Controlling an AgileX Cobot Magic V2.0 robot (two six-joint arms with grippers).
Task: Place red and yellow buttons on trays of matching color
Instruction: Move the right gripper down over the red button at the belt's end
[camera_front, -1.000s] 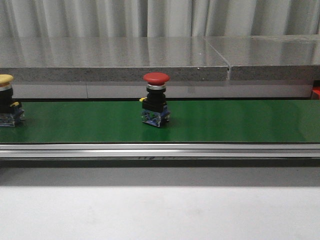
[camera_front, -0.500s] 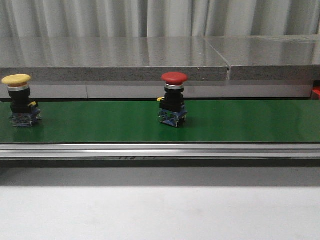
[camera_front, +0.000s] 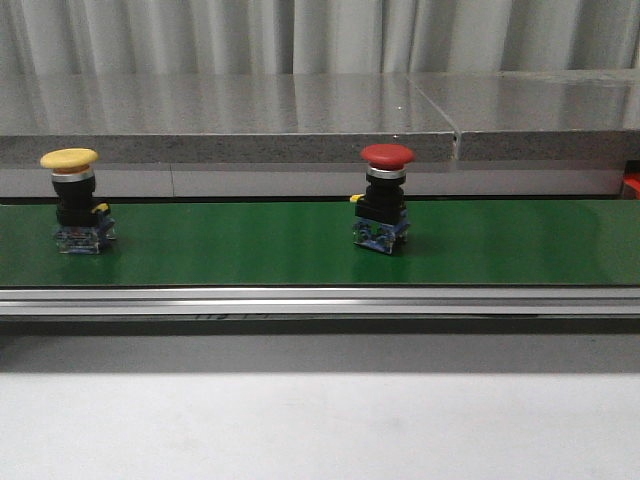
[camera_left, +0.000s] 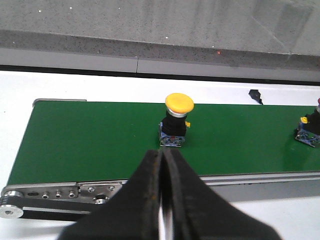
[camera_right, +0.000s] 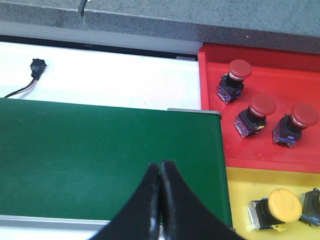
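A yellow button (camera_front: 72, 200) stands upright on the green belt (camera_front: 230, 245) at the left, and a red button (camera_front: 384, 197) stands near the belt's middle. In the left wrist view the yellow button (camera_left: 176, 120) is just beyond my left gripper (camera_left: 163, 152), which is shut and empty; the red button (camera_left: 311, 131) shows at the frame's edge. My right gripper (camera_right: 160, 165) is shut and empty over the belt's end. Beside it lie the red tray (camera_right: 212, 90) holding three red buttons (camera_right: 256, 114) and the yellow tray (camera_right: 239, 187) holding a yellow button (camera_right: 277, 207).
A grey stone ledge (camera_front: 230, 120) runs behind the belt, with curtains beyond. The belt's aluminium rail (camera_front: 320, 300) lines its near side, and white table lies in front. A small black connector with a cable (camera_right: 36, 70) rests on the white surface behind the belt.
Both buttons have ridden the belt to the right; the yellow button has come fully into the front view. Neither gripper shows in the earlier frames.
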